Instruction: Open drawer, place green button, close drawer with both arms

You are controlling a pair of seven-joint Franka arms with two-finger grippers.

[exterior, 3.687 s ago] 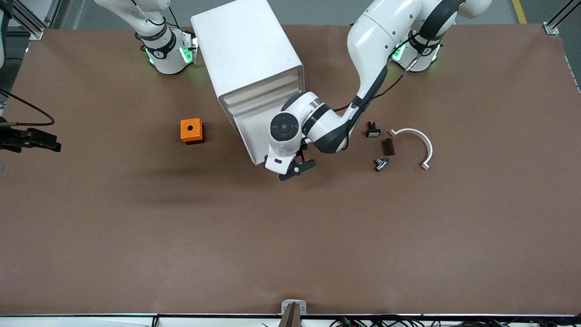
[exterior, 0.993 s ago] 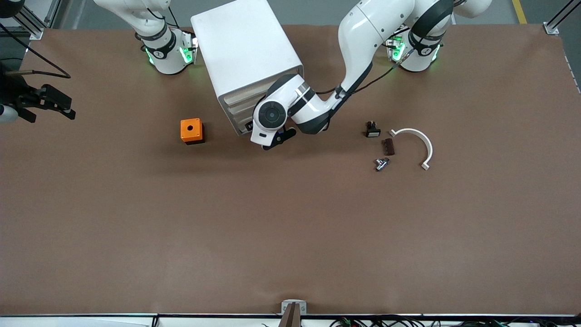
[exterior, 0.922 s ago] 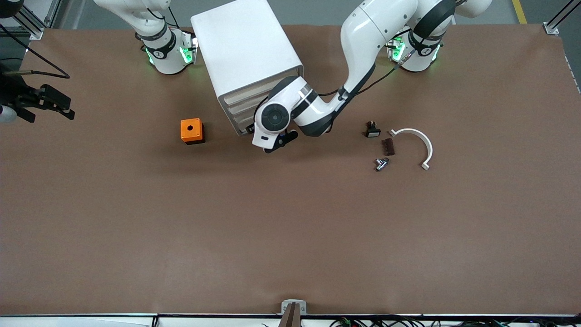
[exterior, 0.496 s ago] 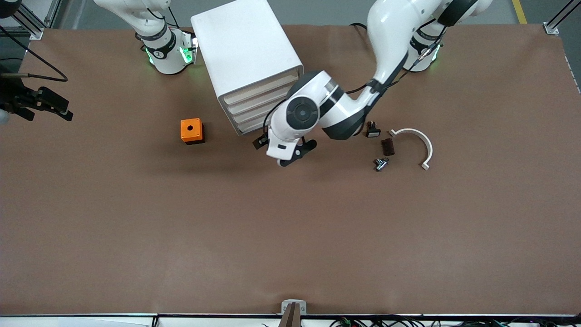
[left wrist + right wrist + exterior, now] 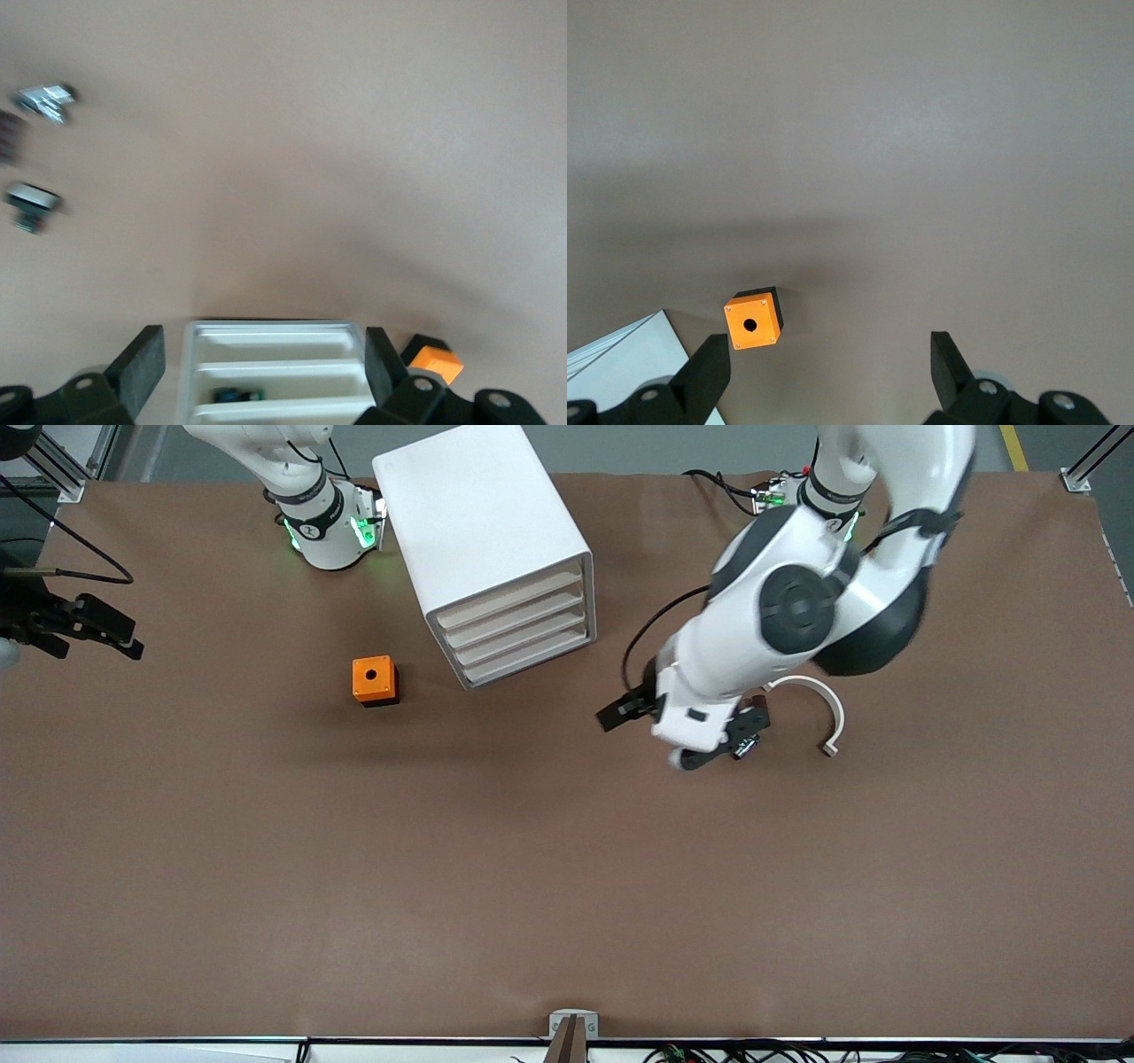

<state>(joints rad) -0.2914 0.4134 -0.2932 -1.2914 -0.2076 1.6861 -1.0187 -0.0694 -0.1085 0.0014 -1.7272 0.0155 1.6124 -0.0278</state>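
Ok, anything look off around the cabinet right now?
Only that the cabinet stands turned at an angle to the edge of the table. Its four drawer fronts sit flush, the lowermost drawer included; nothing is spilled or tipped.

Lowermost shallow white slat-front drawer [image 5: 530, 662] of the tall white box cabinet [image 5: 483, 540], pushed in flush with the three above, small green-capped push button [image 5: 236, 395] lying inside the cabinet's stacked trays

Matt brown table [image 5: 354, 868]; smooth white plastic-looking cabinet [image 5: 478, 522]; glossy white arms [image 5: 753, 638].
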